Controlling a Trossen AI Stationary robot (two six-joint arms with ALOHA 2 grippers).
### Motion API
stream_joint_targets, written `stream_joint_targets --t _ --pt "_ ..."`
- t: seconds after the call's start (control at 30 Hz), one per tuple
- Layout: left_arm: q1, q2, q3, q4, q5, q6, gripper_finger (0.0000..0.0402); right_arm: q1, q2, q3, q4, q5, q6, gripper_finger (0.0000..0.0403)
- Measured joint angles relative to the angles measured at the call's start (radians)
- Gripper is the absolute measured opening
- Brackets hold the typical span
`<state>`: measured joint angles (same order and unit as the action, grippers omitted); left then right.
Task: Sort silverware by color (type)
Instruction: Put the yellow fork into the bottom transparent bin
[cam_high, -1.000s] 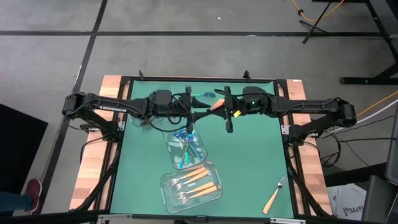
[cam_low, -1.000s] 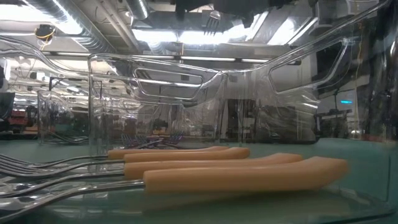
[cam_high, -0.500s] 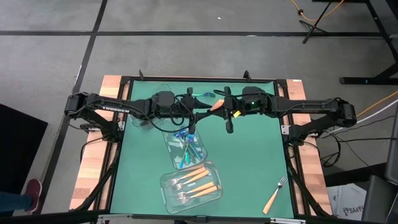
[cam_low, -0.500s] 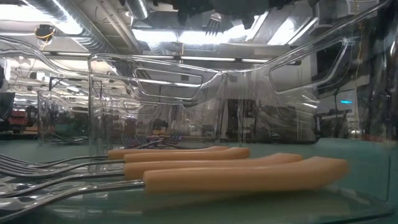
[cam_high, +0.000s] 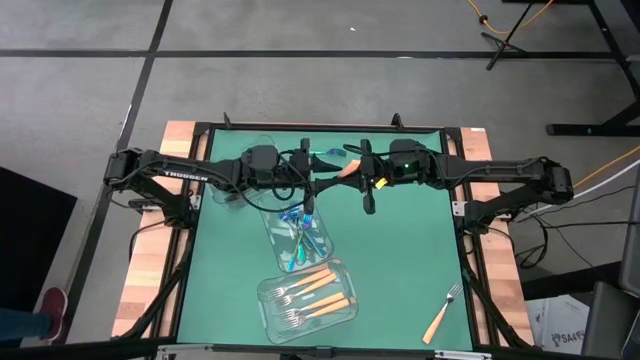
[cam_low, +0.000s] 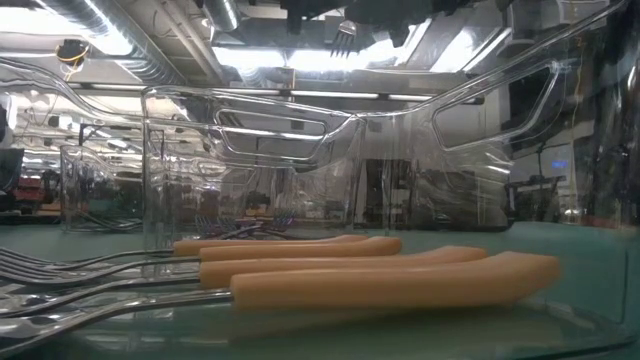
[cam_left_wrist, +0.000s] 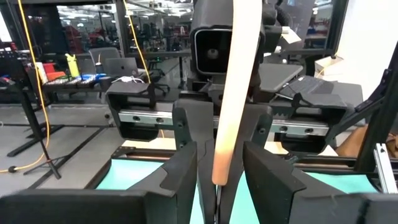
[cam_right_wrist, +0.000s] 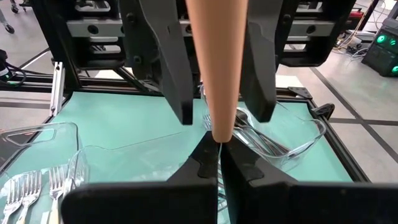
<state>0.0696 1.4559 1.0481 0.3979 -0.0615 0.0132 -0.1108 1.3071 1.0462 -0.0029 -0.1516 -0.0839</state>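
An orange-handled fork (cam_high: 347, 168) is held high over the table's far middle, handle up and tines (cam_low: 345, 38) down. My right gripper (cam_right_wrist: 216, 140) is shut on it. My left gripper (cam_left_wrist: 224, 146) faces it from the table's left and is open. Its fingers (cam_right_wrist: 177, 74) stand on either side of the handle with a narrow gap on each side. Several orange-handled forks (cam_high: 312, 290) lie in the near clear container (cam_high: 268, 315). Iridescent silverware (cam_high: 298, 240) lies in the middle container. My right gripper pinches the fork between its two fingertips at the lower end of the orange handle (cam_right_wrist: 217, 127), where the metal neck starts. The fingers come almost level from the table's right and lie across the fork. The fork is lifted clear, with its handle rising in front of the wrist camera.
A third clear container (cam_right_wrist: 292, 140) with dark utensils stands at the far left under the left arm. One orange-handled fork (cam_high: 443, 315) lies loose near the table's near right corner. An iridescent piece (cam_high: 322, 152) lies by the far edge. Bare green mat fills the right half.
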Motion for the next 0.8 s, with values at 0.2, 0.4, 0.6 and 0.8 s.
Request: stream_joint_targets --t 0.2,0.4,0.6,0.8 --pt "0.0 0.016 0.0 0.004 0.0 0.0 0.0124 0.0 0.0 0.0 0.001 0.0 0.0 0.0" --pt "0.0 0.031 0.0 0.033 -0.001 0.0 0.0123 0.0 0.0 0.0 0.0 0.0 0.005 0.0" --pt "0.0 0.033 0.0 0.064 -0.001 0.0 0.009 0.0 0.0 0.0 0.0 0.0 0.006 0.0" --pt "0.0 0.033 0.0 0.06 -0.001 0.026 0.0034 0.0 0.0 0.0 0.001 0.0 0.009 0.0"
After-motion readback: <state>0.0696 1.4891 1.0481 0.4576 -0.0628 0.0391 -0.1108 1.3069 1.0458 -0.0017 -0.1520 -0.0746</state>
